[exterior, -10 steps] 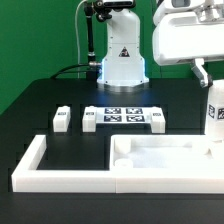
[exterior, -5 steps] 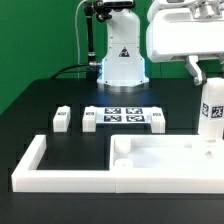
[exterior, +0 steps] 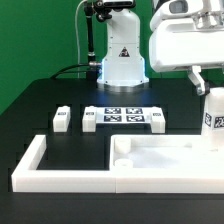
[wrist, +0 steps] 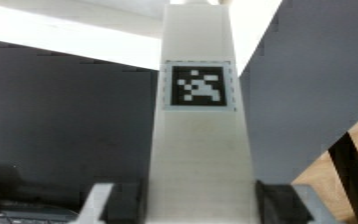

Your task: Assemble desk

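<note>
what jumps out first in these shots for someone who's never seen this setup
The gripper at the exterior view's right is clamped on a short square white plastic leg bearing a black-and-white tag, held upright by the right end of the flat white rectangular plastic tabletop panel. Behind the panel, the marker board lies on the black table with spare white legs beside it.

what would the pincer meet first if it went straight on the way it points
The pincer points down; its held leg would probably land first on the tabletop panel, at the exterior view's right; depth unclear.
</note>
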Controlling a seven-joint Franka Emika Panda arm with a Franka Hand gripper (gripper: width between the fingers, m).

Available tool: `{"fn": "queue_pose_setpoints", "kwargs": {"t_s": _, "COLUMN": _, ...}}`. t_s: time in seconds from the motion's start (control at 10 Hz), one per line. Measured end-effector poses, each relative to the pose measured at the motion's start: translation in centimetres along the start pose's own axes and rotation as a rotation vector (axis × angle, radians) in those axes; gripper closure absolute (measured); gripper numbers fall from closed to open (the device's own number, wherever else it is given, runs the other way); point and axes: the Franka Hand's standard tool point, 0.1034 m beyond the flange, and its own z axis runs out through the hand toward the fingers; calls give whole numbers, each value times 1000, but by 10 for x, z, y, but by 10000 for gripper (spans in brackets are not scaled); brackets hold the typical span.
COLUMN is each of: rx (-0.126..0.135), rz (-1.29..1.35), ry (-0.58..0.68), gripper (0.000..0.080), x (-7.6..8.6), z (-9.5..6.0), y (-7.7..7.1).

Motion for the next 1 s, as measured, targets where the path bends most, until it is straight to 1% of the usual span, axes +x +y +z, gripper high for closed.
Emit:
{"fn": "queue_pose_setpoints", "kwargs": {"t_s": 0.2, "rx": 3, "rz": -4, "ry": 10, "gripper": 510, "x": 6, "z": 4, "y": -4}}
{"fn": "queue_pose_setpoints", "kwargs": {"t_s": 0.5, "rx": 2, "rz": -5, "ry": 16, "gripper": 510, "x": 6, "z": 5, "y": -3}}
{"fn": "queue_pose_setpoints", "kwargs": {"t_s": 0.8, "rx": 0, "rz": -6, "ry": 11, "gripper": 510, "x": 0, "z": 12, "y": -2}}
{"fn": "queue_pose_setpoints", "kwargs": {"t_s": 1.0, "rx": 0, "rz": -8, "ry": 21, "gripper": 510, "x": 0, "z": 14, "y": -4}}
